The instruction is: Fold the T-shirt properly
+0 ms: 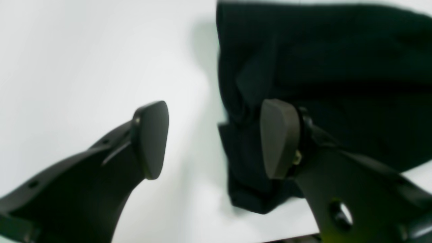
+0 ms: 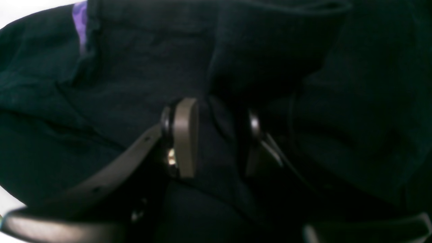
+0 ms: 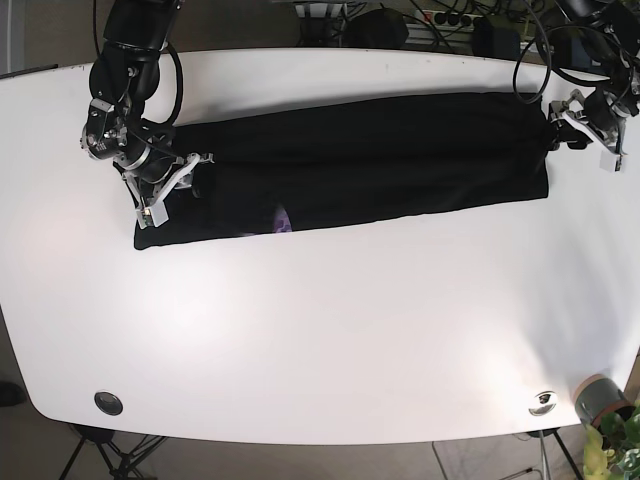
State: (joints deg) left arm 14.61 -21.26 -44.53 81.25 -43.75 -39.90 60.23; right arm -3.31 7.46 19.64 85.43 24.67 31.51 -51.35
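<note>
The black T-shirt [image 3: 360, 160] lies folded into a long strip across the white table [image 3: 320, 330]. A purple print [image 3: 283, 218] peeks out at its front edge and also shows in the right wrist view [image 2: 80, 23]. My right gripper [image 3: 175, 187] is at the strip's left end. In the right wrist view its pads stand apart over the shirt [image 2: 135, 67]. My left gripper [image 3: 562, 125] is at the strip's right end. In the left wrist view it [image 1: 216, 138] is open, with the shirt's corner [image 1: 337, 67] beside one pad [image 1: 280, 138].
Cables and power strips [image 3: 440, 20] lie beyond the table's far edge. A small round metal fitting [image 3: 108, 403] sits near the front left corner and another [image 3: 543, 401] near the front right. A plant pot [image 3: 600, 400] stands off the front right corner.
</note>
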